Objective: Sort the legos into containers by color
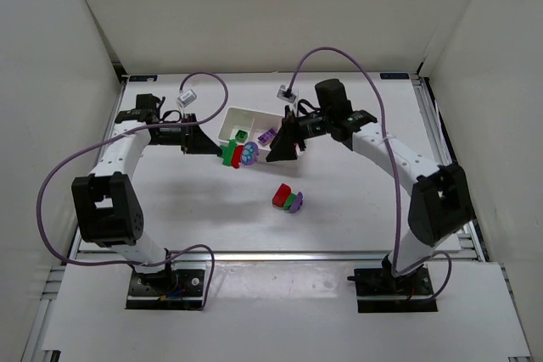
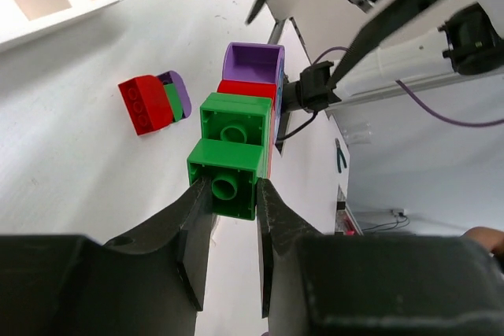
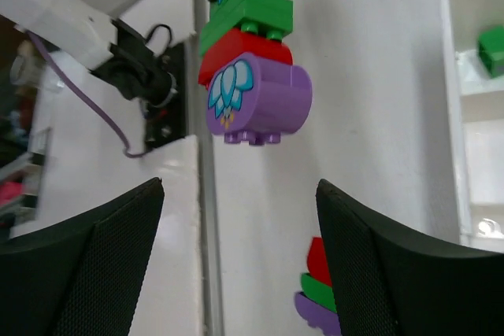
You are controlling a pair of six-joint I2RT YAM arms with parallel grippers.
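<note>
Stack up off the table, folks: the left gripper (image 2: 232, 188) is clamped tight on the top green brick (image 2: 227, 169) of a snapped-together column of hard plastic legos (image 1: 238, 155). It runs green, green, a red brick (image 3: 240, 51), then a rounded purple brick with a pale blue petal print (image 3: 260, 100), and it hangs just beside the shallow white plastic three-compartment tray (image 1: 231, 118). Right gripper (image 3: 239, 194) hovers close by the purple end, jaws spread wide, nothing in them. These pieces look light, rigid and glossy. The studs will likely grip harder than the weight suggests, so I'd say separation calls for a firm pinch across the purple brick's flat sides, not its curved face, where pads could slide. One small green lego (image 3: 492, 49) lies in a tray compartment, and a second red-green-purple cluster (image 1: 287, 199) sits on the white table (image 1: 356, 218), well apart.
</note>
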